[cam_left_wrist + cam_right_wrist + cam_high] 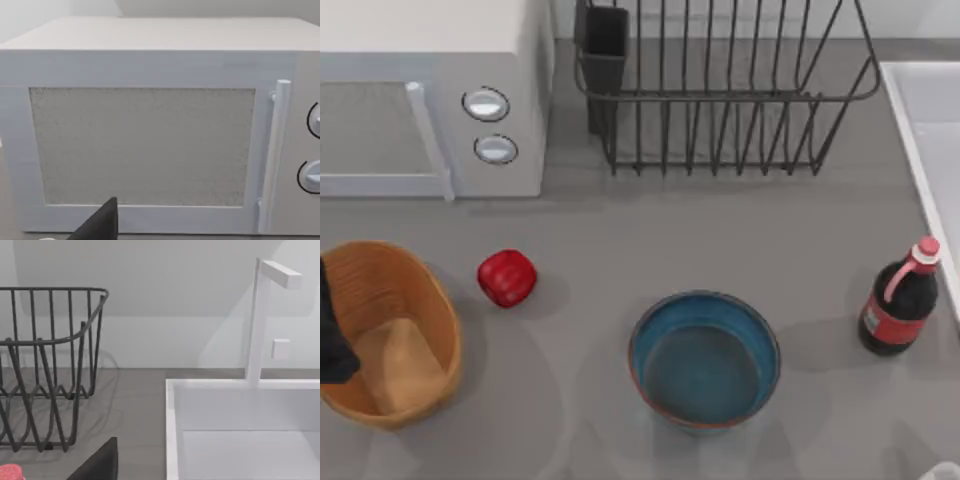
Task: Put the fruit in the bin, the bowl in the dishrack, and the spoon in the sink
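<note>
The red fruit (pixel 507 277) lies on the table just right of the orange-tan bin (pixel 420 300), apart from it. The blue bowl (pixel 704 360) stands upright at the front middle with nothing in it. At the back middle is the wire dishrack (pixel 720 100), which the right wrist view shows as dishrack (pixel 50 365) beside the white sink (pixel 240 430). The sink (pixel 930 150) runs along the right edge. The spoon is out of view. My left gripper (pixel 332 335) hangs over the bin's left rim and faces the microwave. A dark part of my right gripper (pixel 100 462) points toward the sink.
A white microwave (pixel 430 100) with two knobs fills the back left; its door (pixel 145 145) is shut. A dark red-labelled bottle (pixel 900 300) stands at the right near the sink. A white faucet (pixel 260 315) rises behind the sink.
</note>
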### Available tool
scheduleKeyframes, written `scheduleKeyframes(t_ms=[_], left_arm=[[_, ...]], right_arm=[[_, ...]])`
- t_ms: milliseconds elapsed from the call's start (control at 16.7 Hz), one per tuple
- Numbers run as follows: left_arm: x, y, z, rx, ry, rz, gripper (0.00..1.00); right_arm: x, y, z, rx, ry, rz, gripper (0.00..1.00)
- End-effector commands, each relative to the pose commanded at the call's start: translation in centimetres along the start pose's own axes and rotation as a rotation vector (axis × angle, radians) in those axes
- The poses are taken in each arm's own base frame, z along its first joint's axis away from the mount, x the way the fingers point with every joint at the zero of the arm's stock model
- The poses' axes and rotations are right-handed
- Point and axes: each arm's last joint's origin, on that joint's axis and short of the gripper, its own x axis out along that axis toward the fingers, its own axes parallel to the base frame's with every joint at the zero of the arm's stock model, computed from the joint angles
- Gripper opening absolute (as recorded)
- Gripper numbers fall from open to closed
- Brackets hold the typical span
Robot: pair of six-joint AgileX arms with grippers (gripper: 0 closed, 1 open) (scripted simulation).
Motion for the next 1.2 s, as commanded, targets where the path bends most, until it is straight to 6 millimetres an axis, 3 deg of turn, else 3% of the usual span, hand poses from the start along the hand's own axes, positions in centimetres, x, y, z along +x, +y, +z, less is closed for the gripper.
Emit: scheduleKeyframes(t_ms=[240,600,900,1020,1200], left_arm=[[0.0,-0.1,0.5,0.007,0.022,-0.007,1.00],[1.7,-1.0,5.3,0.085,0.277,-0.087,1.00],[7.4,-3.3,9.2,0.221,0.642,-0.210,1.00],[10.7,-4.9,9.6,0.289,0.799,-0.269,1.00],[15.6,-7.7,8.7,0.398,1.024,-0.358,1.00]], right_arm=[[0.0,0.0,0.0,0.000,0.000,0.000,1.00],[0.0,0.0,0.0,0.000,0.000,0.000,1.00],[0.0,0.0,0.0,0.000,0.000,0.000,1.00],[0.0,0.0,0.0,0.000,0.000,0.000,1.00],[0.0,0.0,0.0,0.000,0.000,0.000,1.00]])
